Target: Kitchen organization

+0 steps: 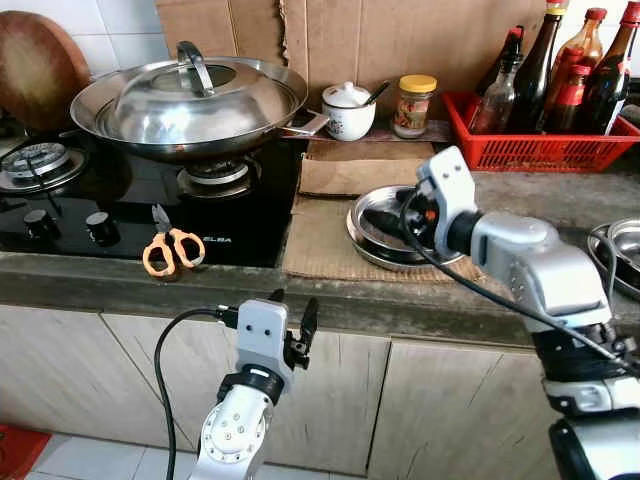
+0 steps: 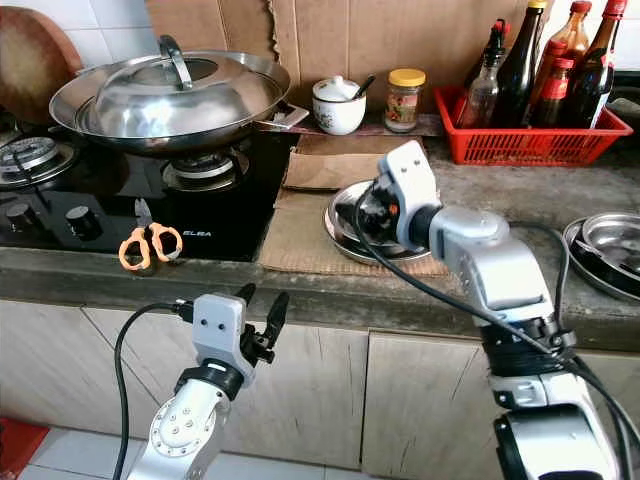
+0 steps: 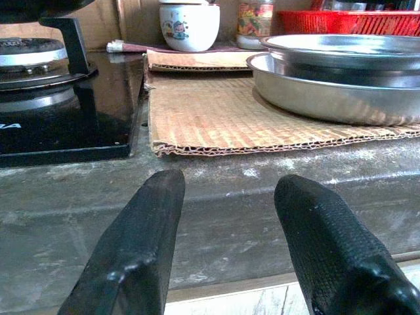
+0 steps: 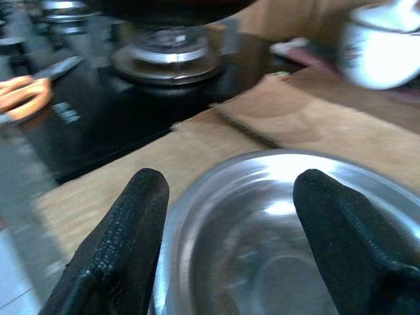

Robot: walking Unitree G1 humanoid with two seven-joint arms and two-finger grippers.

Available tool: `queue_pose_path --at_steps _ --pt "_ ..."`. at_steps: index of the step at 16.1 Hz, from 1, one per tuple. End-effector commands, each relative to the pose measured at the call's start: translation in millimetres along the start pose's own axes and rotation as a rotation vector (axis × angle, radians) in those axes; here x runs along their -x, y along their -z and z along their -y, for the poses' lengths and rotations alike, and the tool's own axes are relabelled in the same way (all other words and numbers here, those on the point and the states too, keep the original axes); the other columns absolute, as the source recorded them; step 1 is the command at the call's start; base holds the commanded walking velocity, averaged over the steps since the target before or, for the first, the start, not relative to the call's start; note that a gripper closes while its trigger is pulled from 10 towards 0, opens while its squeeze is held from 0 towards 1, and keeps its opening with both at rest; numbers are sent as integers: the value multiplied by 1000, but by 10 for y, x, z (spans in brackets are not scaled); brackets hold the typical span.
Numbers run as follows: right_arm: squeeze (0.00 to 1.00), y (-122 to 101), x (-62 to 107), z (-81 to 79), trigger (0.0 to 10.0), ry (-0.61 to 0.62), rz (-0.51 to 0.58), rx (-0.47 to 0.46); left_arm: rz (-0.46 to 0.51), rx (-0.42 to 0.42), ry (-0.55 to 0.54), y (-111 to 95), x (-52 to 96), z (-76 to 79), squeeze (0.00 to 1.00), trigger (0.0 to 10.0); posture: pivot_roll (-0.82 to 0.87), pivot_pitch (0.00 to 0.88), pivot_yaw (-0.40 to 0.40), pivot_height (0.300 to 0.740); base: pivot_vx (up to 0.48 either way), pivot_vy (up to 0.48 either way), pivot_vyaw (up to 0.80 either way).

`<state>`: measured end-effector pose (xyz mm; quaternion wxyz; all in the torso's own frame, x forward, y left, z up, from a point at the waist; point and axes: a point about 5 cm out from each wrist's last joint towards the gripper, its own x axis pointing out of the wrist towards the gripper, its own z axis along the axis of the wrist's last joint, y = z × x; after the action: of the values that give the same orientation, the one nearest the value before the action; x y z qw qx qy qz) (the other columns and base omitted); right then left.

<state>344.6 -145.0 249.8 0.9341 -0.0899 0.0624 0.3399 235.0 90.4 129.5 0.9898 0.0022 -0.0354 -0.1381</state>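
- My right gripper [image 1: 408,222] hangs spread over the steel plates [image 1: 375,243]; bare cardboard mat [image 1: 320,245] beside.
- Wok [image 1: 190,105], scissors [image 1: 172,248] crowd the stove [image 1: 120,200].

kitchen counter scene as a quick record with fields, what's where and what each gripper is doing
setting: stone counter with black gas stove
on stove: lidded wok; orange scissors at front edge
on cardboard mat: stacked steel plates
back: white sugar pot, jar, red basket of bottles
right gripper: fingers open over steel plates
left gripper: fingers open, in front of counter edge, holding nothing
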Motion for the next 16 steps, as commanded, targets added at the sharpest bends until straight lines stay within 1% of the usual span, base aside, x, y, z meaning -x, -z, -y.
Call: queue_pose_path --at_steps 1,3,4,5,6,9,10,11,14,16 --pt "0 -56 0 -59 10000 -52 1 10 6 -4 -1 -7 -7 -1 0 10000 84 11 -15 740 0 0 0" --pt "4 -55 37 -98 10000 -116 -26 50 6 -6 2 -3 -14 -1 0 10000 81 3 -14 740 0 0 0" --pt "1000 -30 52 -110 10000 -141 -56 75 6 -6 4 2 -17 2 0 10000 80 2 -12 740 0 0 0" --pt "1000 -15 56 -111 10000 -145 -72 88 6 -7 5 3 -19 2 0 10000 80 2 -12 740 0 0 0" --pt "0 13 53 -107 10000 -141 -113 131 8 -7 4 0 -27 0 0 10000 80 2 -11 740 0 0 0" --pt "0 39 49 -92 10000 -132 -171 225 9 -7 3 -5 -31 1 0 10000 80 6 -11 740 0 0 0" --pt "0 51 46 -53 10000 -104 -204 271 9 -6 3 -8 -31 3 0 10000 79 9 -10 740 0 0 0" --pt "0 65 36 9 10000 -58 -230 294 9 -4 3 -9 -30 12 0 10000 79 12 -15 740 0 0 0" --pt "0 64 24 79 10000 -15 -255 308 9 -2 0 -10 -30 17 0 10000 80 16 -17 740 0 0 0" --pt "0 33 18 113 10000 1 -249 308 7 -1 -3 -5 -30 11 0 10000 79 15 -17 740 0 0 0"
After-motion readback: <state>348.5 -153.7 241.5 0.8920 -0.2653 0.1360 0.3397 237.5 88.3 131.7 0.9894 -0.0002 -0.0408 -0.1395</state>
